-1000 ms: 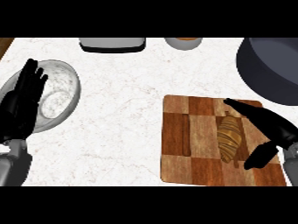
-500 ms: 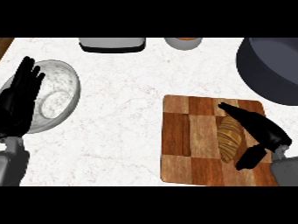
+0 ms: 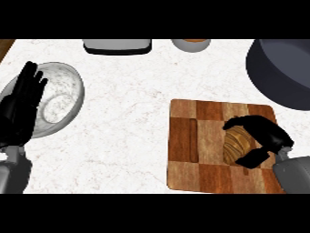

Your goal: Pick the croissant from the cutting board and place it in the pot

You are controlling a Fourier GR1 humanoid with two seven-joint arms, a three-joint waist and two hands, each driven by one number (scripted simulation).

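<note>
Right robot hand (image 3: 261, 136) curled around croissant (image 3: 236, 142), fingers over the top and thumb below so it can lift. Croissant lies on cutting board (image 3: 204, 150). Pot (image 3: 292, 73) ahead-right of the hand. Left robot hand (image 3: 19, 107) open, resting.

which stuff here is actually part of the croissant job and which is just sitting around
Part of the job:
croissant
cutting board, under the croissant
pot, upper right
right hand, curled round the croissant

Just lying about:
glass bowl, left
left hand, open, resting at the bowl
grey appliance, top edge
small cup, top edge
</note>
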